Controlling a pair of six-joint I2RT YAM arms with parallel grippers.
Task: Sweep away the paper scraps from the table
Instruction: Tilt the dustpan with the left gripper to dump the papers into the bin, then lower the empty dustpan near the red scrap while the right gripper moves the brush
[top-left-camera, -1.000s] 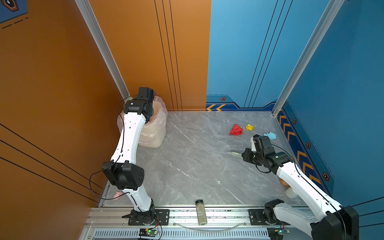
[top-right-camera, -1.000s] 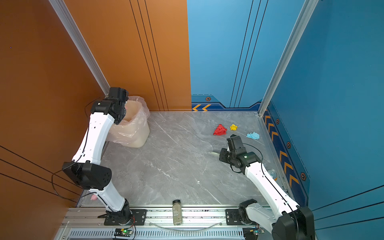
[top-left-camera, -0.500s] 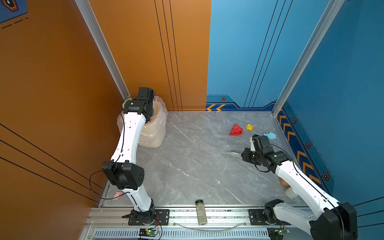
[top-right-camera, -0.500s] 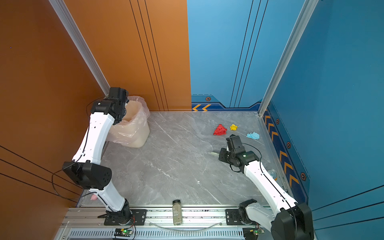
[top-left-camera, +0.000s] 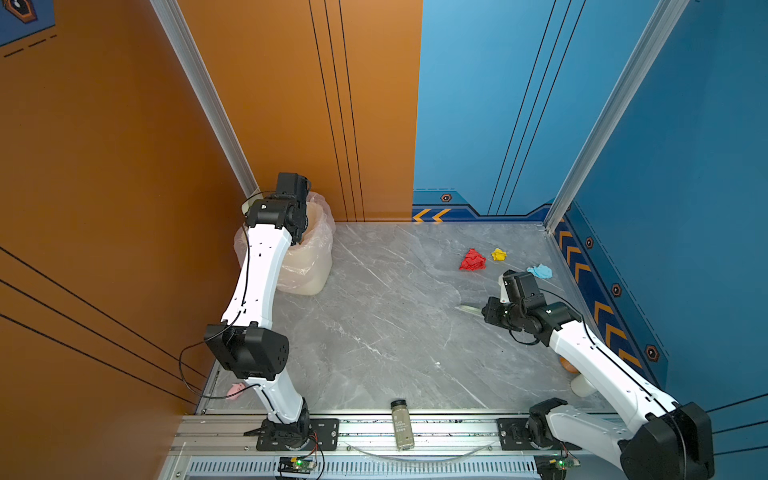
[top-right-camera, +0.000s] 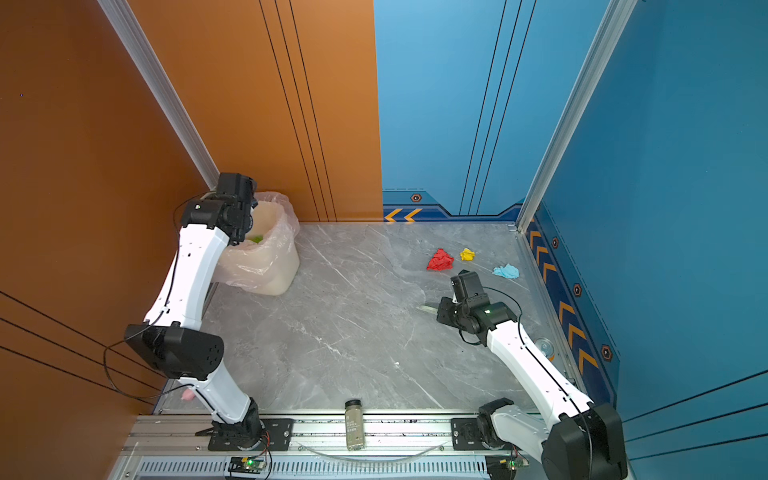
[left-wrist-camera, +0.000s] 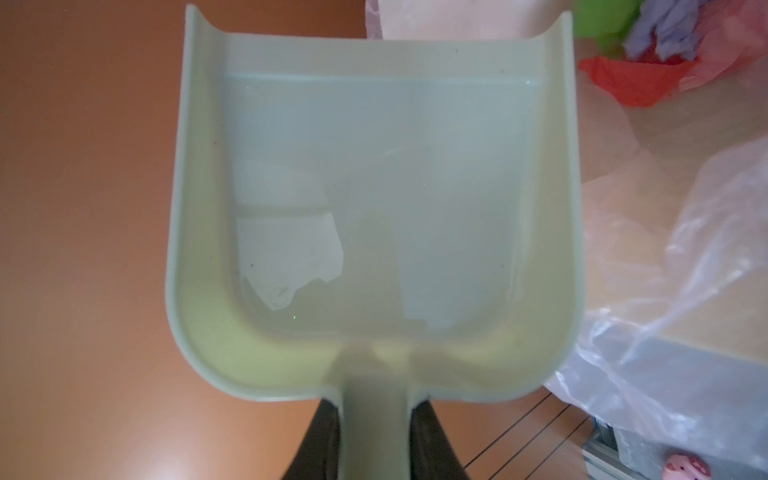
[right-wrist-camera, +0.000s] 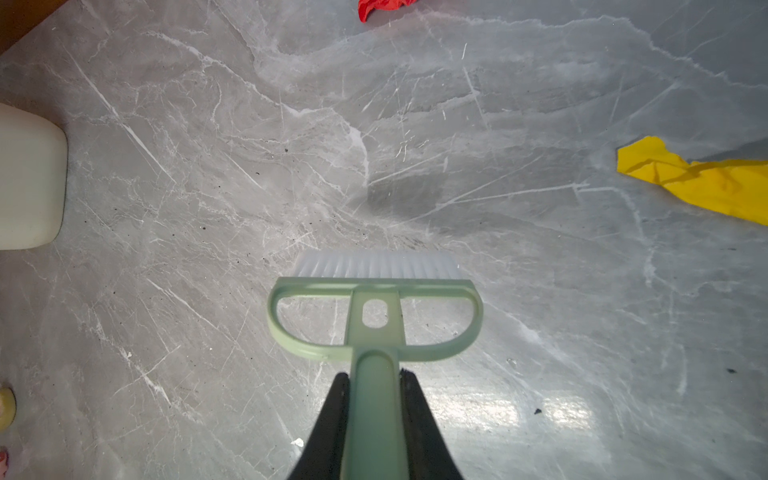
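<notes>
My left claw (left-wrist-camera: 374, 409) is clamped tight on the dustpan (left-wrist-camera: 374, 166) handle, up at the lined bin (top-left-camera: 309, 266) in the bench's (top-left-camera: 374, 332) far left corner. Inside the bin I see a green wad (left-wrist-camera: 602, 16), a lilac wad (left-wrist-camera: 665, 29) and a red wad (left-wrist-camera: 631, 79). My right claw (right-wrist-camera: 374, 384) is closed hard on the brush (right-wrist-camera: 374, 291) handle, bristles over bare marble. Paper scraps lie near the far right corner: red scrap (top-left-camera: 472, 260), yellow scrap (top-left-camera: 498, 254) just beside it, blue scrap (top-left-camera: 540, 271) nearest the right edge, all apart from my brush.
</notes>
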